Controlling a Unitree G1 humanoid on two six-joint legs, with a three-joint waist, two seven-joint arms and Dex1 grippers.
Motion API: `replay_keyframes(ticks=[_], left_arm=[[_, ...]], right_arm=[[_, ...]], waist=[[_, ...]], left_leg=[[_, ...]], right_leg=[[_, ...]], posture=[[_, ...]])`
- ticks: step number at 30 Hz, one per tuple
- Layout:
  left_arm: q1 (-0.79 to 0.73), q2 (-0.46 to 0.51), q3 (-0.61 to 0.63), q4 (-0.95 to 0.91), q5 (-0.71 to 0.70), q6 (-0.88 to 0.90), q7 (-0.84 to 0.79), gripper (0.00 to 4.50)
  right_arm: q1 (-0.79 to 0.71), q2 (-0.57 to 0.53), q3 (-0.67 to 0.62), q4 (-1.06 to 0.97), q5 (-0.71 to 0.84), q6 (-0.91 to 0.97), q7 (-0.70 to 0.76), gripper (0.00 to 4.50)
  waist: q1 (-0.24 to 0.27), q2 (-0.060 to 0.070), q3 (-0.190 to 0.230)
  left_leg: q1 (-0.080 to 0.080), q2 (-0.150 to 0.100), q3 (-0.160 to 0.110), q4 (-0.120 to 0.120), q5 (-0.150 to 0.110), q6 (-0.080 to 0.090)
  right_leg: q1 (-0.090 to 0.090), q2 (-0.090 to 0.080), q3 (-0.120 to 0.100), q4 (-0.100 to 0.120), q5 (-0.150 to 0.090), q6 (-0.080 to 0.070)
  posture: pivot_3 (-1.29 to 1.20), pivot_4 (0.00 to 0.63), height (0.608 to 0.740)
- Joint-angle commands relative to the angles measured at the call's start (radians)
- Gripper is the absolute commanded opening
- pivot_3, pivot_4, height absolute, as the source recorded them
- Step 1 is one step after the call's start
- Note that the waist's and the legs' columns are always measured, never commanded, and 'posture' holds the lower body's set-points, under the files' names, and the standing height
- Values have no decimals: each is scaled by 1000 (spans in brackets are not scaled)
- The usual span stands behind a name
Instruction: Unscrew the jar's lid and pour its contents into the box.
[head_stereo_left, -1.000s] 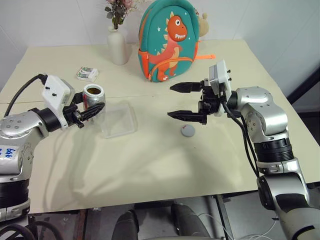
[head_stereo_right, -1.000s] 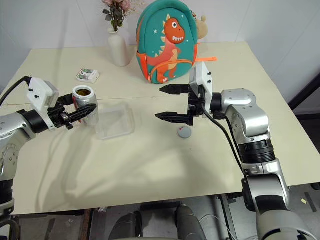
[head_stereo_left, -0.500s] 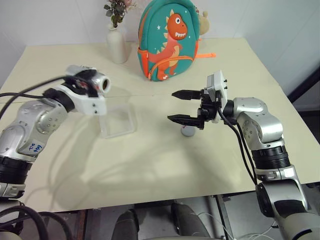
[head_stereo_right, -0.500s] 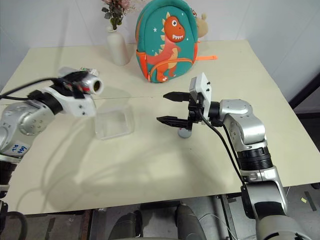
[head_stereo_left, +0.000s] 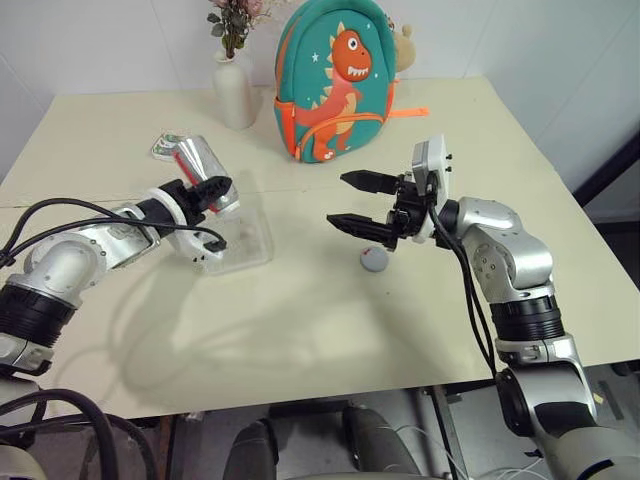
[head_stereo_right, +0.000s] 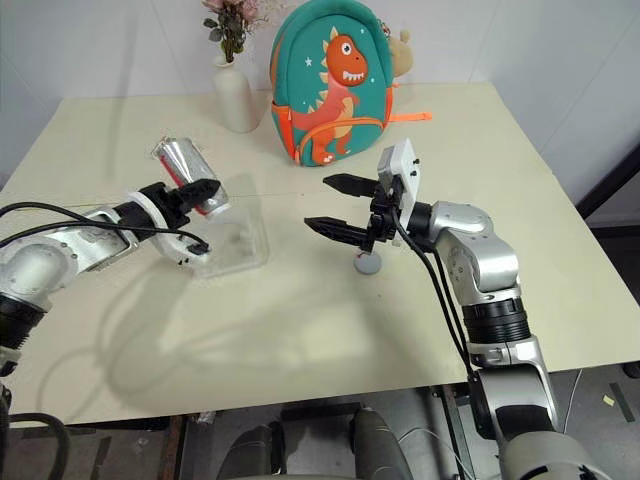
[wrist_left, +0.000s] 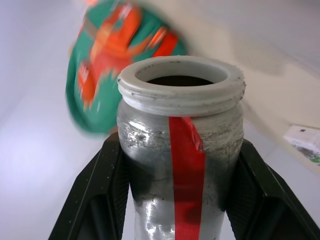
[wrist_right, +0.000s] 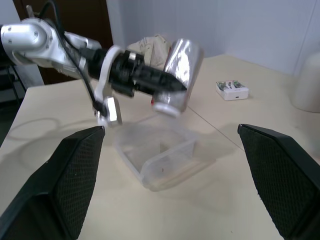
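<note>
Tipping mouth-down over the box (head_stereo_left: 235, 243), the jar (head_stereo_left: 205, 170) is held clamped between the two black fingers of the left gripper (head_stereo_left: 204, 190), its open neck slanting toward the clear tray's inside. A second ago the jar was held upright beside the box; since then it has been rolled right over and carried above the tray, so the pour is judged to be under way. Whether the brown contents have dropped yet cannot be told; a small dark speck is seen in the box in the right wrist view, but it is too small to name. The right gripper (head_stereo_left: 352, 200) is kept spread wide and empty, almost where it was, above the grey lid (head_stereo_left: 375, 259), which lies on the table (head_stereo_left: 330, 330), already unscrewed and well apart from the box.
</note>
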Motion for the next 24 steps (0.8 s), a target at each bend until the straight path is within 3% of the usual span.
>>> replay_keyframes(ticks=[1,3,9,13,17,19,20,24], left_arm=[[-35,41,0,-57,36,-39,25,2177],[-25,50,17,-88,19,-52,41,2177],[24,49,147,-120,-249,-75,-146,2177],[96,19,285,-136,-574,-55,-318,2177],[212,-72,472,-188,-899,147,-518,2177],[266,-205,610,-243,-1172,424,-661,2177],[277,-241,646,-269,-1231,508,-698,2177],[291,-400,914,-317,-1502,846,-672,2177]], right_arm=[[-5,11,-28,-24,26,-1,-11,4490],[-2,18,-26,-22,27,-5,-13,4490],[7,34,-24,-13,34,-6,-14,4490],[4,28,-25,-3,35,-6,-4,4490],[2,18,-20,3,33,-1,12,4490],[-3,15,-15,10,28,-4,21,4490],[-4,14,-14,12,27,-5,23,4490],[-20,2,15,25,-16,-56,57,4490]], waist=[[-1,0,0],[-2,0,0],[-1,0,0],[-2,0,0],[-4,0,0],[-5,0,0],[-6,0,0],[-11,-3,2]], left_leg=[[0,0,0,0,0,0],[0,0,0,0,0,0],[0,0,0,1,0,0],[1,0,0,3,0,0],[1,0,0,5,0,0],[2,0,1,7,0,0],[3,0,1,8,0,0],[3,1,-3,14,0,0]], right_leg=[[0,0,0,0,0,0],[0,0,0,0,0,0],[0,0,0,2,0,0],[0,0,0,4,0,0],[0,0,1,8,0,0],[0,1,1,10,-1,0],[1,0,2,12,-1,1],[2,2,1,17,-1,0]], posture=[[0,150,740],[0,150,740],[0,150,740],[0,150,740],[0,150,740],[0,150,740],[0,150,740],[0,150,740]])
